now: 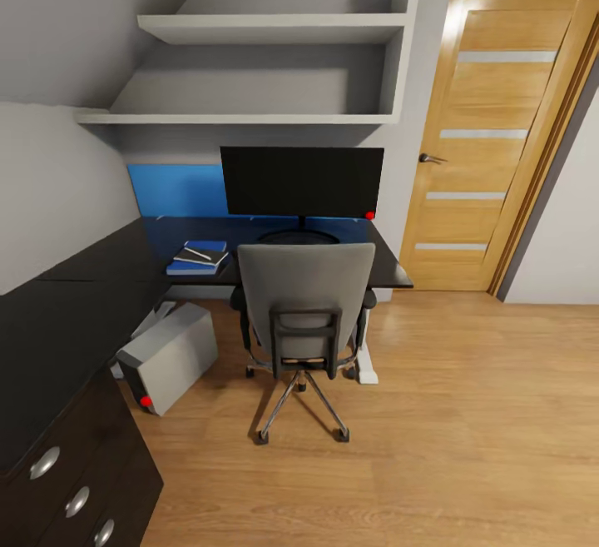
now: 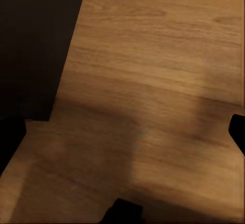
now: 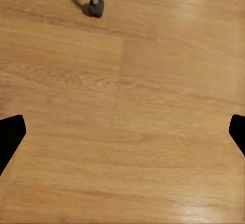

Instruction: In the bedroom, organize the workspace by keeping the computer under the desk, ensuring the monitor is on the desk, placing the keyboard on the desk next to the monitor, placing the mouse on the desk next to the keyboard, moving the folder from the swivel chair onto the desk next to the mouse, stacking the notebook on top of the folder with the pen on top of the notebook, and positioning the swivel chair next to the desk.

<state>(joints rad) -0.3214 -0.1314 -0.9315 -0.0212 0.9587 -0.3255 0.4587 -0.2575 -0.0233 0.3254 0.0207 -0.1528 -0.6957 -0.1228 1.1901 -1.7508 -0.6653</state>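
The black monitor (image 1: 301,181) stands on the black L-shaped desk (image 1: 100,272). Left of it lies the blue folder (image 1: 194,267), with the grey notebook (image 1: 210,258) on it and the white pen (image 1: 198,253) on top. The grey swivel chair (image 1: 306,289) stands against the desk's front edge, its back toward me. The grey computer (image 1: 170,355) sits tilted on the floor under the desk corner. Keyboard and mouse are hidden. My left gripper (image 2: 122,137) and right gripper (image 3: 122,132) hang open over bare wood floor, holding nothing.
A wooden door (image 1: 499,139) is at the right, past the desk's end. Wall shelves (image 1: 274,28) hang above the desk. Drawers with silver knobs (image 1: 76,501) are close at my lower left. A chair castor (image 3: 96,6) lies ahead of the right gripper, a dark cabinet side (image 2: 35,45) beside the left.
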